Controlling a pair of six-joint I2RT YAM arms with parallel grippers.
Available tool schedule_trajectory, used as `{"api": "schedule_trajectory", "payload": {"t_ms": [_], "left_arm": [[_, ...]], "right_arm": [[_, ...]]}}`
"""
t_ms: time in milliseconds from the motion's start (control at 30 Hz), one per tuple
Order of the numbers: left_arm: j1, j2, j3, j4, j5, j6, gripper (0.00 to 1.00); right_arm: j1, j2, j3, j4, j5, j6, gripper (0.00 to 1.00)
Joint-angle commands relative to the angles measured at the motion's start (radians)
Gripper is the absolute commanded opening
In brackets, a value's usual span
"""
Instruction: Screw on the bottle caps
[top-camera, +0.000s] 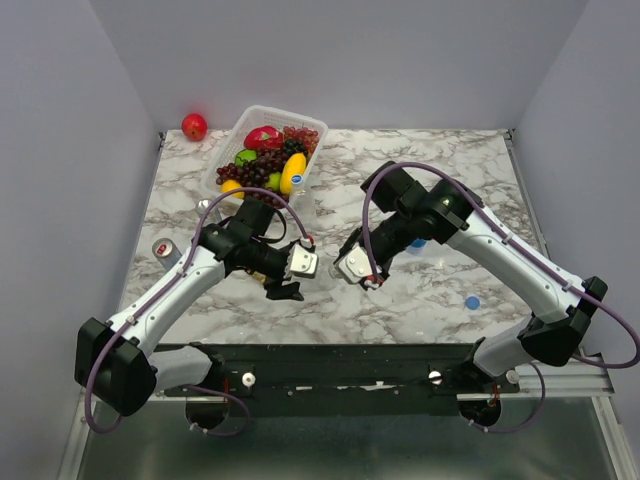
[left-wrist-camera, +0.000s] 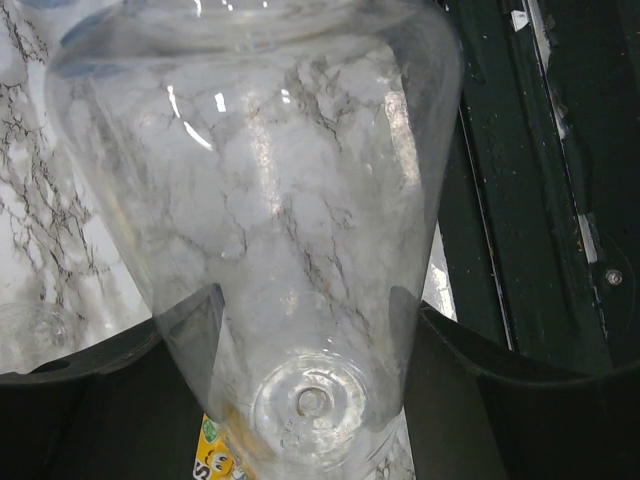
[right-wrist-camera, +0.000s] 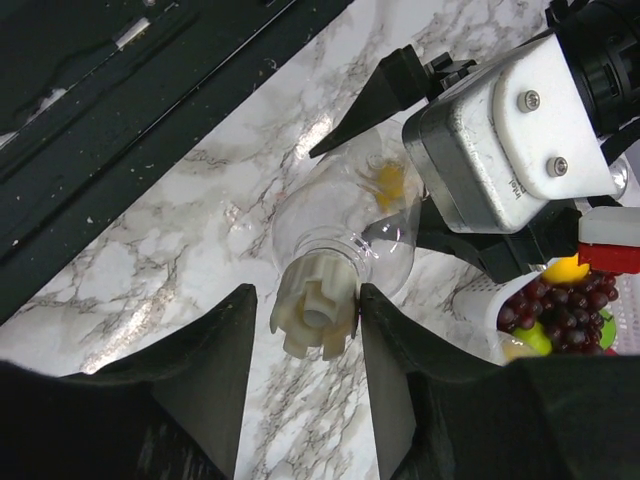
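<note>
Bottle: a clear bottle (left-wrist-camera: 290, 200) is held on its side, clear of the tabletop (top-camera: 450, 170), over the middle of the near edge. Its neck points toward the right arm.
Left gripper: the left gripper (left-wrist-camera: 310, 335) is clenched across the bottle's body, one dark finger on each side of the clear wall.
Cap: a whitish cap (right-wrist-camera: 315, 312) with a ribbed skirt sits on the bottle's mouth. How far it is threaded on cannot be told.
Right gripper: the right gripper (right-wrist-camera: 308, 300) brackets the cap, with a finger very close on either side. Whether the pads are pressing it cannot be told.
Other cap: a blue cap (top-camera: 471, 302) lies loose on the tabletop, toward the near right corner.
Also present: a fruit basket (top-camera: 225, 155) stands at the far left of the tabletop.
Handling, bottle: it looks empty, so probably light. Its thin wall is likely to dent and slip under a hard squeeze. The body grip seems the best hold to resist turning.
Handling, cap: small, stiff and light, and the ribs should give purchase. It is best taken square across the skirt, in line with the neck, so the thread does not cross.
Step, as judged: closing on the cap and turning it home.
</note>
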Motion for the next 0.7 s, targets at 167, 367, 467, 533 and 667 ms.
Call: {"api": "schedule_trajectory", "payload": {"t_ms": [167,367,467,533,667], "left_arm": [[-0.003,0.000,0.030,0.042,0.046,-0.028,0.00],[-0.003,-0.003,0.025,0.065,0.056,-0.054,0.00],[-0.002,-0.003,0.025,0.076,0.081,-0.082,0.00],[-0.002,-0.008,0.020,0.071,0.098,-0.083,0.00],[0.000,-0.007,0.013,0.004,0.167,-0.040,0.00]], "right_arm": [[0.006,0.008,0.010,0.003,-0.024,0.063,0.50],[0.004,0.014,0.009,0.010,-0.025,0.071,0.34],[0.004,-0.004,-0.022,0.024,-0.018,0.034,0.14],[0.004,-0.038,-0.072,0.093,0.000,-0.031,0.08],[0.004,-0.156,-0.236,0.220,0.027,-0.195,0.02]]}}
